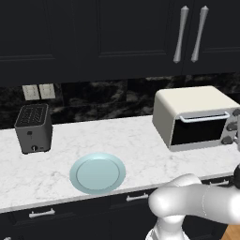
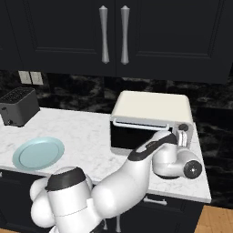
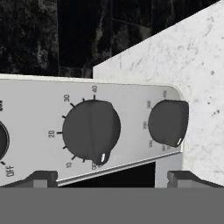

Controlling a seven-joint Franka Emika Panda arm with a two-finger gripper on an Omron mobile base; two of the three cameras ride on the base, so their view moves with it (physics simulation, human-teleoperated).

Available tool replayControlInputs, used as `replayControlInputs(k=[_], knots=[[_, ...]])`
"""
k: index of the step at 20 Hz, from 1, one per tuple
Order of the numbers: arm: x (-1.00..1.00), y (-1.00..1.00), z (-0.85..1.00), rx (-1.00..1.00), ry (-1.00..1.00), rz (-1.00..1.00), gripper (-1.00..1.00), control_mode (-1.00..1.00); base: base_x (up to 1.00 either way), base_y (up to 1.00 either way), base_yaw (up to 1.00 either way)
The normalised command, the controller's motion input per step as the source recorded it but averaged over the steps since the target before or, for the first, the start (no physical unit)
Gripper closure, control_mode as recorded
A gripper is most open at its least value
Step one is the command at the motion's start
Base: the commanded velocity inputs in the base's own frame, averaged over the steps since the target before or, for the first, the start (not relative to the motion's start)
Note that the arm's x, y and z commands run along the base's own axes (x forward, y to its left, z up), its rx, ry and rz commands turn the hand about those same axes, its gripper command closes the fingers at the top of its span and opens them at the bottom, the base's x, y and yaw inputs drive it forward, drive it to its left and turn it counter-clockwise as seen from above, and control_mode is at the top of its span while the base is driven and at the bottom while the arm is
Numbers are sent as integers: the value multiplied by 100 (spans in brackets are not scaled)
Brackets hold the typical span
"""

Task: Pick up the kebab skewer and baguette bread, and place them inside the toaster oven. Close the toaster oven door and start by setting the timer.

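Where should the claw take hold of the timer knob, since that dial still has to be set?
Grip the timer knob across its round dark rim, coming straight at the toaster oven control panel from the front. It stands proud of the flat panel, and the open claw already faces it, fingertips spread wide enough to straddle it.

A home kitchen: a white marble counter (image 1: 140, 140) runs below dark wall cabinets (image 1: 93, 33) with long metal handles, against a black stone backsplash. On it stand a cream toaster oven (image 1: 194, 117), a slot toaster (image 1: 33, 127) and a pale blue plate (image 1: 97, 173).
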Motion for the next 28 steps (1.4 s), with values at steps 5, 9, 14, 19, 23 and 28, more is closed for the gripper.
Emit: replayControlInputs(k=[5, 9, 14, 19, 23, 28], knots=[[1, -6, -2, 19, -6, -2, -100, -100, 0, 0, 0], [6, -3, -1, 16, -9, 0, -100, -100, 0, 0, 0], [11, -4, 0, 14, -13, 0, -100, -100, 0, 0, 0], [11, 0, 0, 6, -14, 0, -100, -100, 0, 0, 0], [18, -2, 0, 1, -10, 0, -100, -100, 0, 0, 0], [12, -10, -3, 0, -3, -2, -100, -100, 0, 0, 0]])
